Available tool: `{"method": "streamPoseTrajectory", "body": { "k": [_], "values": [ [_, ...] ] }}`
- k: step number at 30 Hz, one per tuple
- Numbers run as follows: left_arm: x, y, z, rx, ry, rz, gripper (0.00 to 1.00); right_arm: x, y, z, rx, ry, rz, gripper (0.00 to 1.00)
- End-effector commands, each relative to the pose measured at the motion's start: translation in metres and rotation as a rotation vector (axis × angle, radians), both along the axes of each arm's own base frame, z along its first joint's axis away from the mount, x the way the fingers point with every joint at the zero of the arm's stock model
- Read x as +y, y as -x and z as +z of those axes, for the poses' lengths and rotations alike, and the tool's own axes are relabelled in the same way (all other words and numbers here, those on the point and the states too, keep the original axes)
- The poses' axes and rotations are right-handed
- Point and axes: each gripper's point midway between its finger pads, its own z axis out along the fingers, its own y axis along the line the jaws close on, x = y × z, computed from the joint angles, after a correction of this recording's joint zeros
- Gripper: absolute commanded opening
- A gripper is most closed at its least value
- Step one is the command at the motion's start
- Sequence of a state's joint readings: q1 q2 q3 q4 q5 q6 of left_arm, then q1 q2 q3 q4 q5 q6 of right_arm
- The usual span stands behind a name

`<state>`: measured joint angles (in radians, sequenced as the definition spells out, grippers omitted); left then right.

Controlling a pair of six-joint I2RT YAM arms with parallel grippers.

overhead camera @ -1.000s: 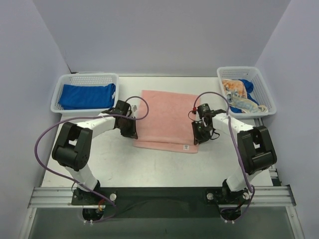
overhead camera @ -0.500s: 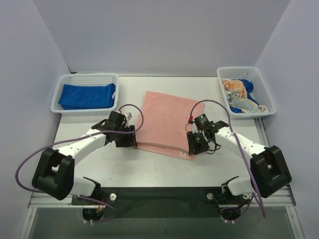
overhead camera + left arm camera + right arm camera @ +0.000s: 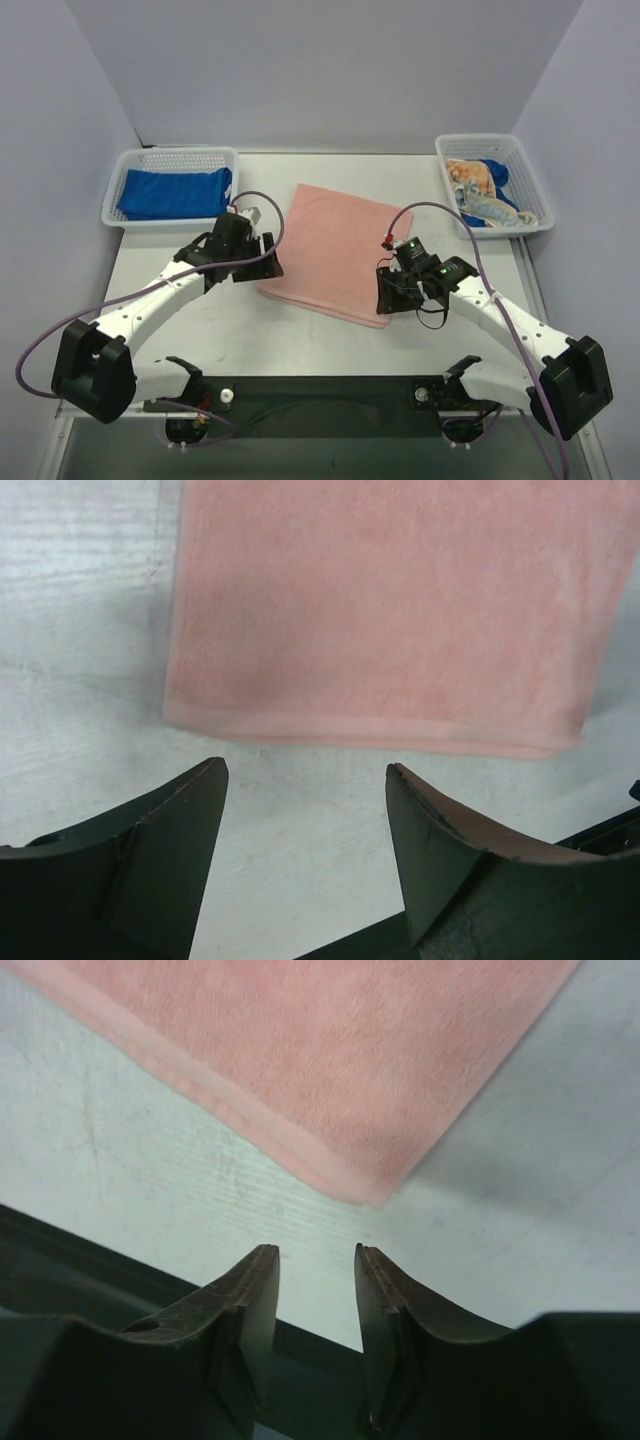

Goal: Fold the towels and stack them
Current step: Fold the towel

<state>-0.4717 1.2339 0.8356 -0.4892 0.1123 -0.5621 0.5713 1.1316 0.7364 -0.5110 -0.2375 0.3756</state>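
A salmon-pink towel (image 3: 335, 250) lies folded flat and skewed in the middle of the table. My left gripper (image 3: 268, 268) hovers just off its left near corner, open, nothing between the fingers; in the left wrist view the towel's hem (image 3: 380, 730) sits beyond the gripper (image 3: 307, 770). My right gripper (image 3: 383, 295) stands open and empty just off the towel's near right corner (image 3: 375, 1195), its jaws a small gap apart (image 3: 316, 1252). A folded royal-blue towel (image 3: 172, 192) lies in the left basket. A white printed towel (image 3: 478, 190) and a blue one (image 3: 497, 175) lie crumpled in the right basket.
A white mesh basket (image 3: 120, 180) stands at the back left and another (image 3: 528, 185) at the back right. The black rail (image 3: 320, 385) with both arm bases runs along the near edge. Purple cables loop over both arms.
Both grippers have let go of the pink towel and opened. The towel now lies folded and turned askew, and both arms have swung outward and nearer to the front edge.
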Motion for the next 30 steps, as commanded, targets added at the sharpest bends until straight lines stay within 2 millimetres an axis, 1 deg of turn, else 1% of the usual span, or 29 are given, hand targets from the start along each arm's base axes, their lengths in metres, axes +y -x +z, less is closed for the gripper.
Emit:
{"method": "streamPoseTrajectory", "body": {
  "k": [1, 2, 3, 4, 5, 6, 7, 9, 10, 11, 12, 14, 15, 17, 18, 19, 20, 21, 22, 23, 24, 25, 26, 27, 28, 29, 30],
  "values": [
    [-0.020, -0.029, 0.018, -0.073, 0.010, -0.005, 0.73, -0.005, -0.022, 0.005, -0.050, 0.075, -0.058, 0.35],
    [-0.022, -0.033, 0.010, -0.053, -0.005, -0.009, 0.70, -0.005, -0.026, 0.004, -0.058, 0.085, -0.072, 0.32],
    [-0.023, -0.036, 0.006, -0.050, -0.016, -0.012, 0.63, -0.002, -0.032, -0.001, -0.061, 0.091, -0.081, 0.30],
    [-0.025, -0.040, 0.005, -0.059, -0.022, -0.014, 0.60, 0.001, -0.034, -0.005, -0.055, 0.083, -0.090, 0.27],
    [-0.025, -0.042, -0.008, -0.036, -0.044, -0.020, 0.57, 0.004, -0.034, -0.009, -0.048, 0.076, -0.092, 0.26],
    [-0.024, -0.044, -0.015, -0.029, -0.062, -0.014, 0.53, 0.009, -0.037, -0.017, -0.037, 0.068, -0.091, 0.25],
    [-0.022, -0.046, -0.021, -0.024, -0.075, -0.008, 0.51, 0.010, -0.036, -0.023, -0.020, 0.067, -0.099, 0.22],
    [-0.016, -0.040, -0.047, 0.028, -0.121, -0.002, 0.47, 0.009, -0.027, -0.039, 0.020, 0.085, -0.104, 0.22],
    [-0.015, -0.038, -0.055, 0.041, -0.129, 0.002, 0.43, 0.009, -0.025, -0.047, 0.032, 0.088, -0.109, 0.20],
    [-0.012, -0.034, -0.066, 0.072, -0.138, 0.013, 0.42, 0.008, -0.022, -0.052, 0.046, 0.090, -0.130, 0.20],
    [-0.008, -0.026, -0.076, 0.099, -0.147, 0.019, 0.41, 0.002, -0.014, -0.063, 0.076, 0.108, -0.136, 0.20],
    [-0.004, -0.016, -0.086, 0.132, -0.142, 0.048, 0.39, -0.001, -0.008, -0.070, 0.096, 0.118, -0.150, 0.19],
    [0.003, -0.003, -0.098, 0.167, -0.156, 0.058, 0.38, -0.007, -0.001, -0.075, 0.114, 0.131, -0.164, 0.19],
    [0.010, 0.012, -0.105, 0.201, -0.148, 0.097, 0.37, -0.013, 0.003, -0.079, 0.121, 0.147, -0.178, 0.19],
    [0.013, 0.018, -0.103, 0.196, -0.134, 0.111, 0.37, -0.017, 0.004, -0.081, 0.122, 0.156, -0.191, 0.19],
    [0.021, 0.035, -0.113, 0.231, -0.142, 0.121, 0.36, -0.022, 0.007, -0.084, 0.134, 0.162, -0.211, 0.19],
    [0.021, 0.041, -0.107, 0.222, -0.109, 0.142, 0.37, -0.025, 0.007, -0.085, 0.137, 0.163, -0.225, 0.19],
    [0.021, 0.048, -0.107, 0.233, -0.089, 0.144, 0.37, -0.027, 0.009, -0.084, 0.143, 0.161, -0.235, 0.20],
    [0.027, 0.063, -0.112, 0.258, -0.093, 0.149, 0.37, -0.031, 0.011, -0.085, 0.154, 0.165, -0.246, 0.20],
    [0.026, 0.063, -0.101, 0.224, -0.063, 0.155, 0.37, -0.033, 0.012, -0.083, 0.154, 0.165, -0.248, 0.20],
    [0.028, 0.065, -0.096, 0.207, -0.064, 0.156, 0.38, -0.035, 0.016, -0.080, 0.158, 0.168, -0.245, 0.20],
    [0.034, 0.071, -0.093, 0.206, -0.078, 0.156, 0.40, -0.034, 0.018, -0.077, 0.159, 0.161, -0.228, 0.21],
    [0.034, 0.068, -0.077, 0.140, -0.058, 0.143, 0.42, -0.034, 0.019, -0.073, 0.152, 0.155, -0.219, 0.21],
    [0.035, 0.068, -0.069, 0.113, -0.052, 0.137, 0.51, -0.034, 0.021, -0.065, 0.137, 0.143, -0.208, 0.22],
    [0.039, 0.067, -0.062, 0.083, -0.059, 0.141, 0.55, -0.034, 0.019, -0.060, 0.117, 0.138, -0.190, 0.23],
    [0.037, 0.061, -0.044, 0.020, -0.036, 0.125, 0.59, -0.031, 0.015, -0.051, 0.088, 0.124, -0.181, 0.24],
    [0.036, 0.059, -0.035, -0.005, -0.026, 0.119, 0.63, -0.031, 0.013, -0.043, 0.063, 0.112, -0.183, 0.25]
  ]
}}
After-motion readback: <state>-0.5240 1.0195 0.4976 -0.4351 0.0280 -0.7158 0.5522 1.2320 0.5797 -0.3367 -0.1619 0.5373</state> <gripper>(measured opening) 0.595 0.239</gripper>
